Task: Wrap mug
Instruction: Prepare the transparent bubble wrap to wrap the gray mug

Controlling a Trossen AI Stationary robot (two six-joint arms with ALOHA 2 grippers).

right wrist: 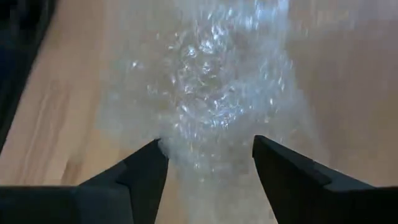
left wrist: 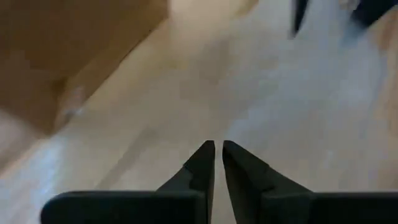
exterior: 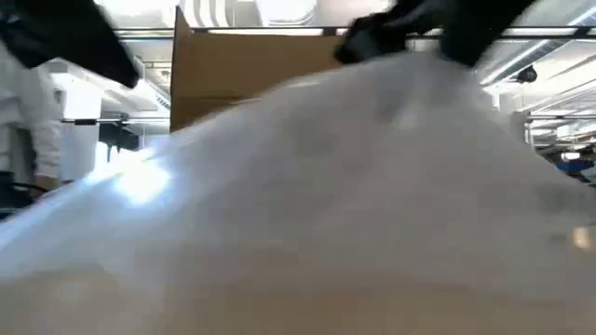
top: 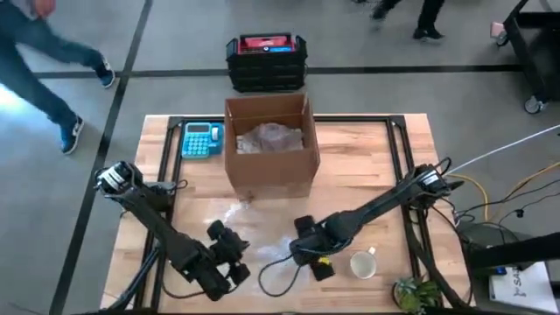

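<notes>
1. High view: my right claw (top: 306, 248) sits low over the clear bubble wrap sheet (top: 262, 241) on the light wooden surface (top: 359, 166). The white ceramic mug (top: 363, 263) stands just beside that arm, off the sheet as far as I can tell. My left claw (top: 229, 254) hovers near the sheet's other side. The open brown cardboard box (top: 269, 140) and the blue calculator (top: 202, 140) are well clear behind.

2. Low view: basically all bubble wrap billowing up in front of the lens, box behind. No mug visible here.

3. Left wrist view: my left fingers (left wrist: 202, 168) are pressed almost together, nothing between them.

4. Right wrist view: right fingers (right wrist: 146, 168) spread wide, straddling the wrap. I'd pinch one edge only, not a bunched handful, then drag it flat so the mug can go in the middle.
</notes>
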